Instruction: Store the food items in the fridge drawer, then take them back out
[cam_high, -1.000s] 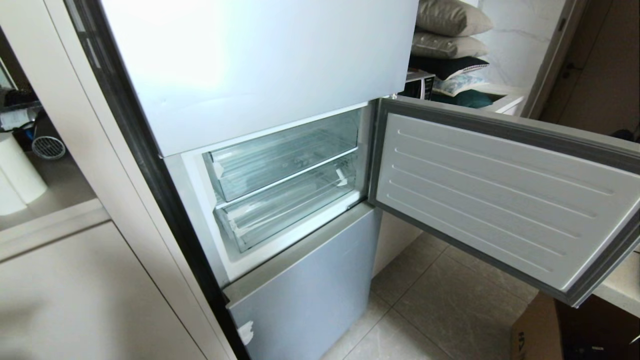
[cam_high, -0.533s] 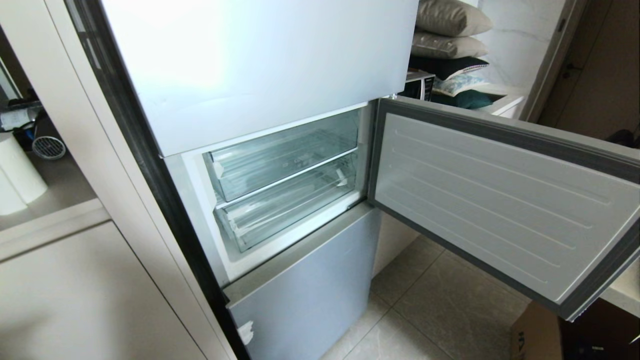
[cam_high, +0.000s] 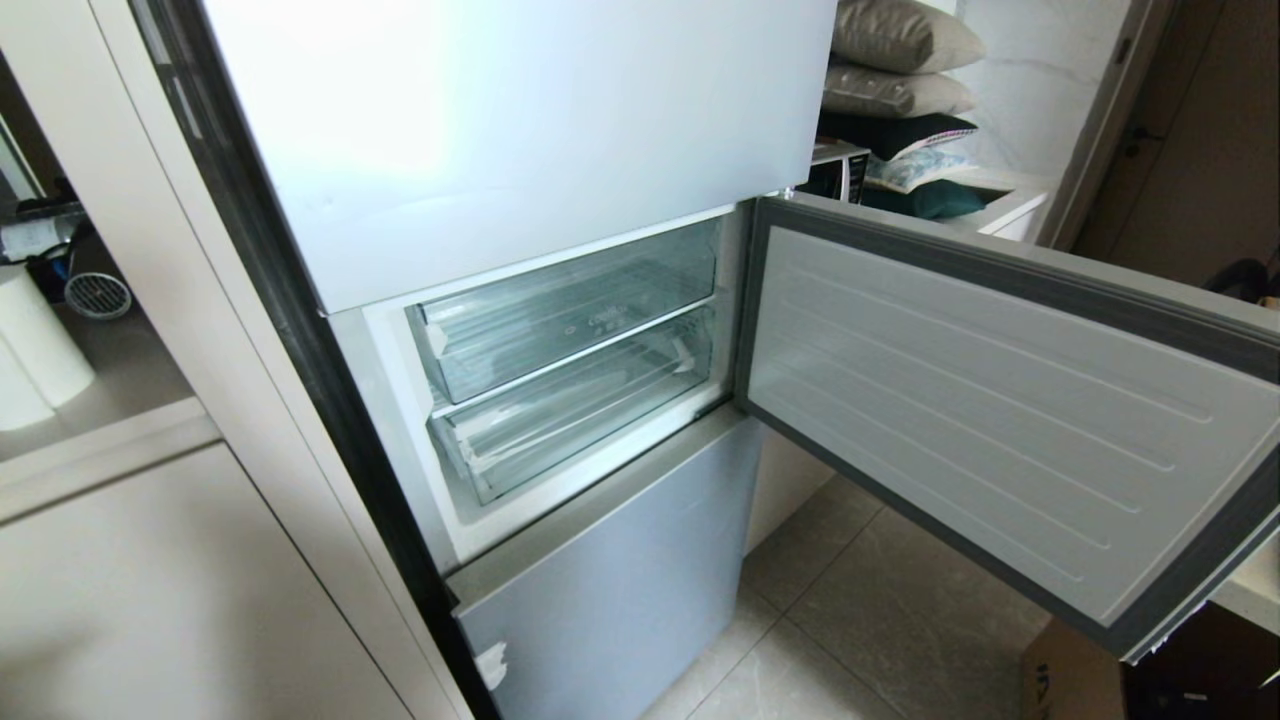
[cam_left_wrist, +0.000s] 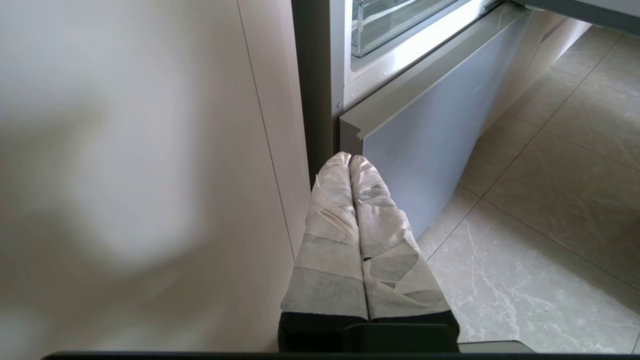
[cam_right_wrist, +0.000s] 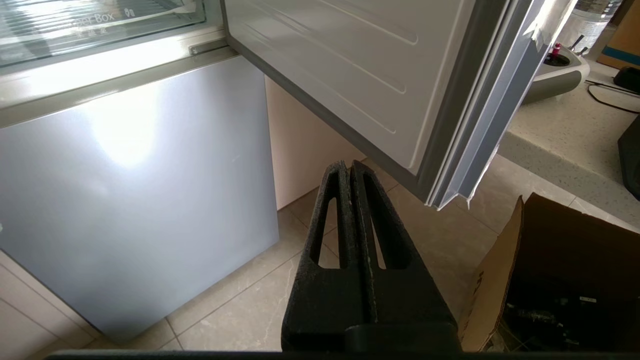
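The fridge drawer (cam_high: 585, 405), lower of two stacked clear trays, sits pushed in within the open middle compartment, its long axis running side to side, front lip facing out toward the robot. The upper drawer (cam_high: 570, 315) lies directly above. The middle door (cam_high: 990, 410) swings wide to the right. Left gripper (cam_left_wrist: 350, 159), tape-wrapped, is closed on nothing beside the lower door front (cam_left_wrist: 425, 135); right gripper (cam_right_wrist: 348, 167) likewise closed, over the tiled floor (cam_right_wrist: 240, 305)

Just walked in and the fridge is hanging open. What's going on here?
Nothing is being handled right now. The middle fridge door stands swung open, showing two clear drawers, both pushed in; the lower drawer looks empty. No fruit is in sight. The left claw and right claw hang low by the fridge, both shut and empty.
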